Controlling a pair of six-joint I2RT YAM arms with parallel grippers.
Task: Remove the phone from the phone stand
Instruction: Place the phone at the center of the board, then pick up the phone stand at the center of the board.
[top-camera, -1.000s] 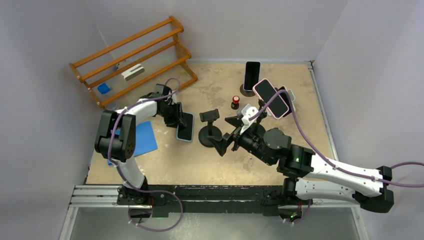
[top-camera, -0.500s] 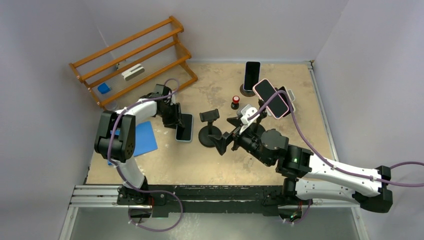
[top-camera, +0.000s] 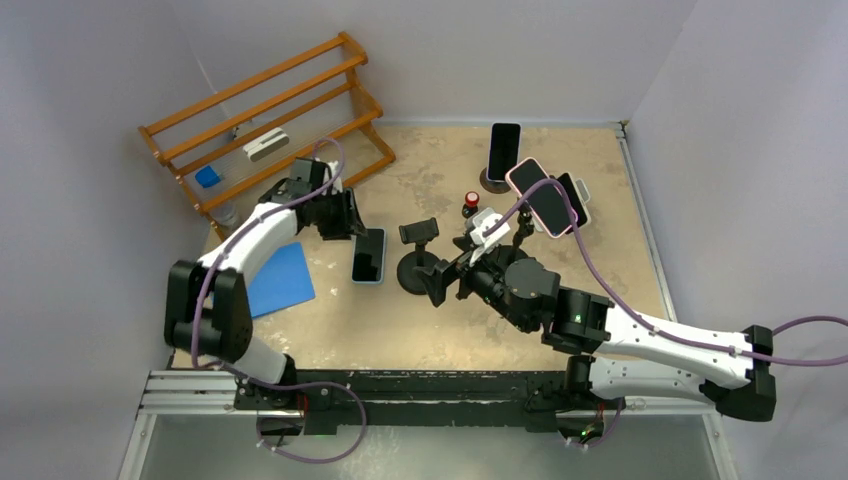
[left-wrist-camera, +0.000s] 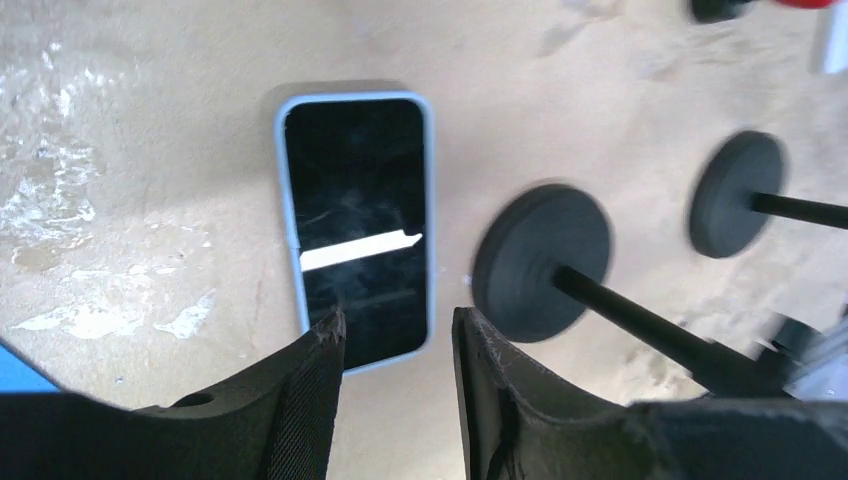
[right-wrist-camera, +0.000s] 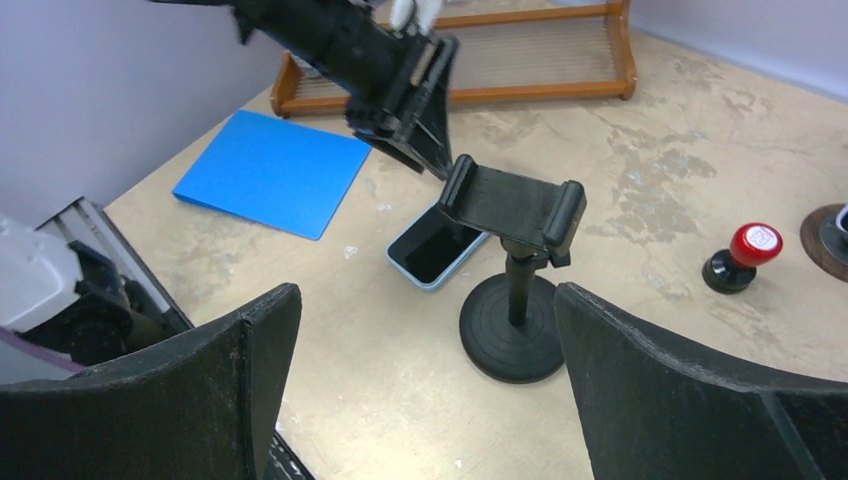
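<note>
The phone (top-camera: 368, 256), black-screened in a light blue case, lies flat on the table just left of the black phone stand (top-camera: 419, 262). The stand's clamp (right-wrist-camera: 512, 205) is empty. In the left wrist view the phone (left-wrist-camera: 358, 225) lies beyond my left gripper (left-wrist-camera: 398, 335), whose jaws stand apart with nothing between them. The left gripper (top-camera: 352, 217) hovers off the phone's far end. My right gripper (top-camera: 452, 268) is wide open to the right of the stand, and its view shows the stand's base (right-wrist-camera: 512, 328) between its fingers with no contact.
A wooden rack (top-camera: 265, 120) stands at the back left. A blue folder (top-camera: 280, 278) lies left of the phone. A red-capped stamp (top-camera: 470, 203) and two more phones on stands (top-camera: 503, 150) (top-camera: 542, 197) are at the back right.
My left gripper has let go of the phone and drawn back up; the phone stays flat on the table. The right arm has edged slightly left.
</note>
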